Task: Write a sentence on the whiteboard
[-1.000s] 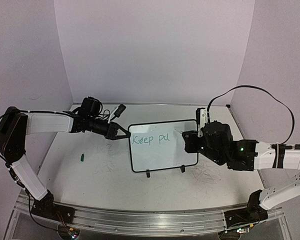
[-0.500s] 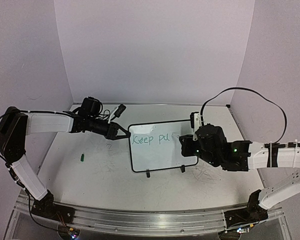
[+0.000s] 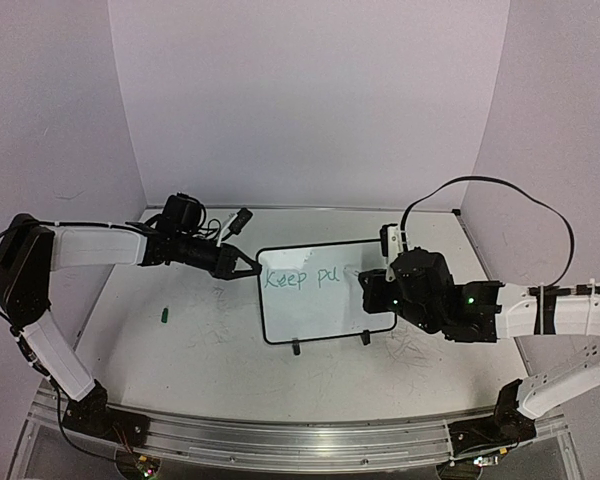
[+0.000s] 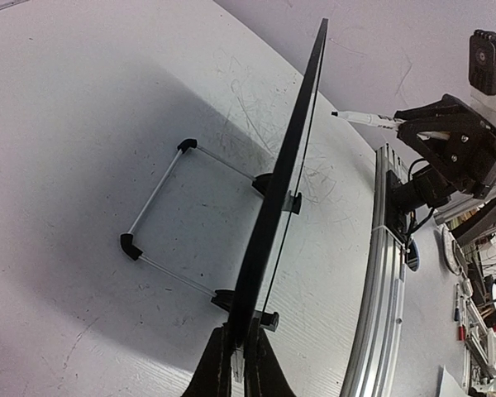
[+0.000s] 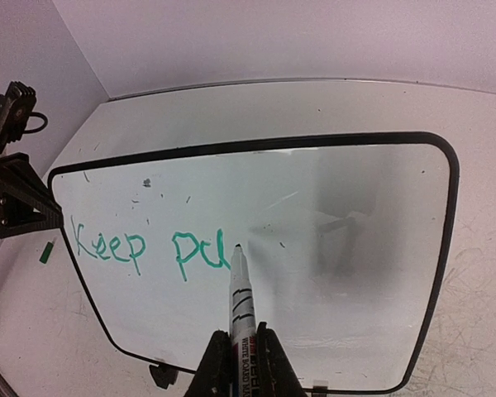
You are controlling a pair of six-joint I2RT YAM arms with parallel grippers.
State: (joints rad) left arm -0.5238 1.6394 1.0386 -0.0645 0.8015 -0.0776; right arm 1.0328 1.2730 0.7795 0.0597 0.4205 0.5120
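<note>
Pinching a white whiteboard marker (image 5: 240, 302) by its barrel, the right claw (image 5: 238, 368) is narrowed tight around it. The tip sits at the face of the small black-rimmed white whiteboard (image 5: 339, 240), though whether it touches I cannot tell. It is just right of the green handwritten sentence (image 5: 145, 248), which reads "Keep pu". The board stands tilted on two black feet and a thin wire stand. It looks light, rigid and smooth-faced, likely to slide or tip under pen pressure, so its rim is the place to hold. The left claw (image 4: 236, 364) does that, clamped on the board's left edge. Left of the board a small green object (image 3: 165, 315) lies on the scuffed white tabletop (image 3: 180, 360), faintly scribbled grey; beyond the board rise plain pale walls (image 3: 300, 100)
</note>
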